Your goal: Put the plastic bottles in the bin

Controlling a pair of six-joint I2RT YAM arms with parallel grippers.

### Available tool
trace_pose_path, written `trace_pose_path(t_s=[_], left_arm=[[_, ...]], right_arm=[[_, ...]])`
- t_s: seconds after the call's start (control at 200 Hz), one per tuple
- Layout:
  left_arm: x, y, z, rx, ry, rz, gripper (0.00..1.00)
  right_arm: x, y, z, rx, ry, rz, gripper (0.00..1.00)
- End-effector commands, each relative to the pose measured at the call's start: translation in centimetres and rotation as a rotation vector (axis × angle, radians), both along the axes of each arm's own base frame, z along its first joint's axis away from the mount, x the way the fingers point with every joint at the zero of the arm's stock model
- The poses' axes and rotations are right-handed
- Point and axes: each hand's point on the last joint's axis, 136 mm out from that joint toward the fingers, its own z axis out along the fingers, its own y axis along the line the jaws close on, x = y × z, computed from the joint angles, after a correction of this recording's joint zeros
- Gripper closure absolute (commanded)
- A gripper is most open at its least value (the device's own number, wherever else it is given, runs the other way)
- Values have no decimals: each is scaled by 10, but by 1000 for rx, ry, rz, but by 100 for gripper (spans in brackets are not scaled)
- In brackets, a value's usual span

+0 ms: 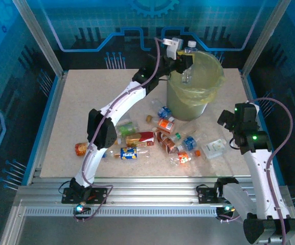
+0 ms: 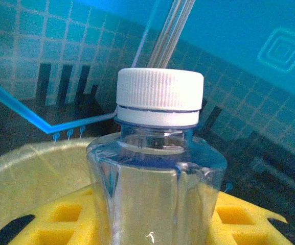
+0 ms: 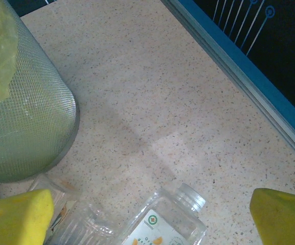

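Left gripper (image 1: 185, 60) sits at upper centre of the overhead view, above the open mouth of the bin (image 1: 185, 104); jaws closed on a clear bottle (image 1: 187, 74) with a white cap (image 1: 190, 45), bottle upright. In the left wrist view the bottle's shoulder and ribbed cap stand at mid-frame; yellow pads (image 2: 65, 219) press it from either side at the bottom edge; the bin's yellowish bag-lined rim curves behind at lower left.

Bin stands right of centre at the back of the speckled table (image 1: 86, 102); loose bottles (image 1: 165, 124) lie in a heap just below it, mid-frame; one orange bottle (image 1: 81, 149) lies apart at the left.

Right gripper (image 1: 229, 120) hovers at the right edge of the table, beside the bin; jaws spread wide, gripping nothing. In its wrist view an uncapped square bottle (image 3: 162, 224) lies on the table at bottom centre, the bin's meshed wall at the left.
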Motion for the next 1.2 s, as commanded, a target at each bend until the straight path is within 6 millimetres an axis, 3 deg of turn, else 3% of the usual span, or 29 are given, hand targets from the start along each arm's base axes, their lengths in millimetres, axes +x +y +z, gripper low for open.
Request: trace_pose_path(t_s=[0.0, 0.3, 0.56, 0.75, 0.911, 1.196], left_arm=[[-8, -13, -2, 33, -40, -52, 71], [3, -21, -45, 89, 6, -51, 62], [7, -24, -57, 88, 18, -47, 48], [8, -23, -51, 82, 3, -42, 42], [7, -22, -45, 77, -6, -41, 30], [2, -17, -12, 49, -58, -32, 11]], right_arm=[[-7, 2, -12, 27, 45, -25, 0], [-25, -5, -46, 82, 126, -156, 0], [-59, -6, -78, 156, 201, -238, 0], [-77, 0, -96, 226, 236, -261, 0], [-86, 6, -110, 287, 256, -275, 0], [-91, 16, -126, 379, 295, -283, 1]])
